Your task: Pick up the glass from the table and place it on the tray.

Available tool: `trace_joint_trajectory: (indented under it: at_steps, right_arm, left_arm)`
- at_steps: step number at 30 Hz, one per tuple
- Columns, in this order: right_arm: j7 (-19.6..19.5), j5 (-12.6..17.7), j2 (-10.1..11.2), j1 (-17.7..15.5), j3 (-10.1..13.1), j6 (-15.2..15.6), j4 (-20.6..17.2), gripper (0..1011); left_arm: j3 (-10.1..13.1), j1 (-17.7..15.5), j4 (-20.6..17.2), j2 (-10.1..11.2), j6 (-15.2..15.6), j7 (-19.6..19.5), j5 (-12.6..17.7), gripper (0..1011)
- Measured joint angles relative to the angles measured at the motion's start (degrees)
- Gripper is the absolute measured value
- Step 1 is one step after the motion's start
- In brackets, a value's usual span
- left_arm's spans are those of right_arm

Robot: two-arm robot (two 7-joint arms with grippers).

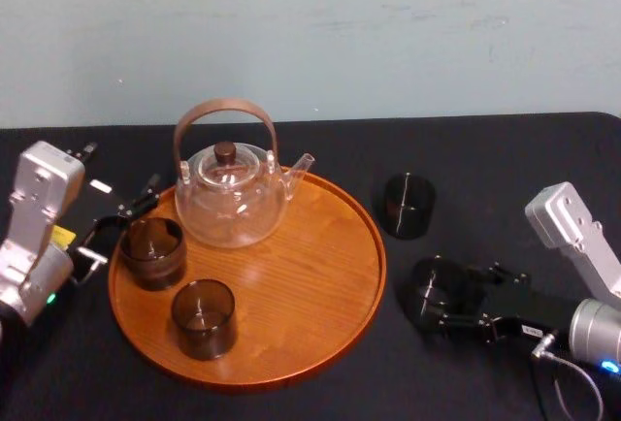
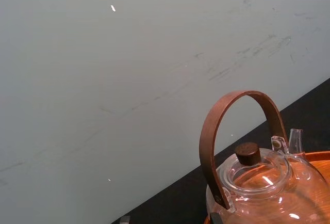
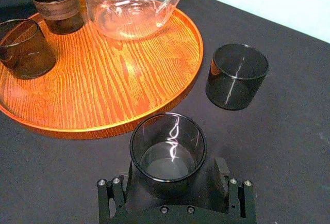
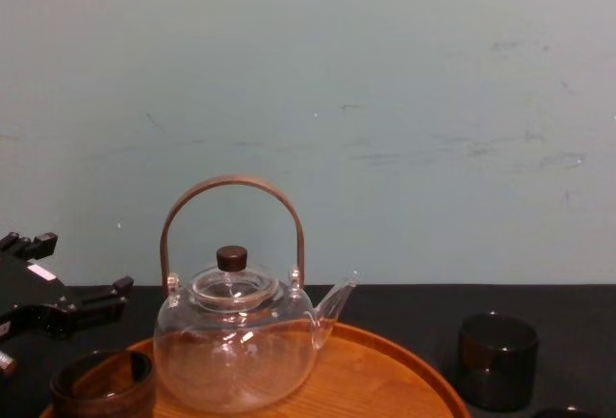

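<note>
One right gripper (image 1: 439, 300) reaches low around the glass (image 3: 167, 149).

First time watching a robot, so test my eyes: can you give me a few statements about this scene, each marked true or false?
1. Two glasses, the banded glass and the dark glass, stand on the tray. True.
2. The teapot stands off the tray. False: it stands on the tray.
3. The right gripper is at the near glass, beside the tray. True.
4. The left gripper holds the teapot's handle. False: it is at the tray's left edge, jaws open.
</note>
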Motion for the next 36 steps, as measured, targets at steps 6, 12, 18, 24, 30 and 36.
trace_joint_trajectory:
  at_steps: [6,12,18,24,30,36]
  right_arm:
    - [0.34,-0.26,-0.32,1.19,-0.75,0.27,0.72,1002]
    - [0.57,-0.40,-0.50,1.92,-1.30,0.49,1.26,1002]
    - [0.61,-0.52,-0.76,2.49,-1.70,0.55,1.69,1002]
    - [0.55,-0.59,-0.99,2.93,-1.92,0.64,2.01,1002]
    - [0.58,-0.66,-1.26,3.49,-2.19,0.63,2.33,1002]
    - [0.64,-0.89,-1.37,3.85,-2.42,0.51,2.57,1002]
  left_arm:
    - [0.00,0.00,0.00,0.00,0.00,0.00,0.00,1001]
    - [0.00,0.00,0.00,0.00,0.00,0.00,0.00,1001]
    - [0.00,0.00,0.00,0.00,0.00,0.00,0.00,1001]
    - [0.00,0.00,0.00,0.00,0.00,0.00,0.00,1001]
    - [0.00,0.00,0.00,0.00,0.00,0.00,0.00,1001]
    - [0.00,0.00,0.00,0.00,0.00,0.00,0.00,1001]
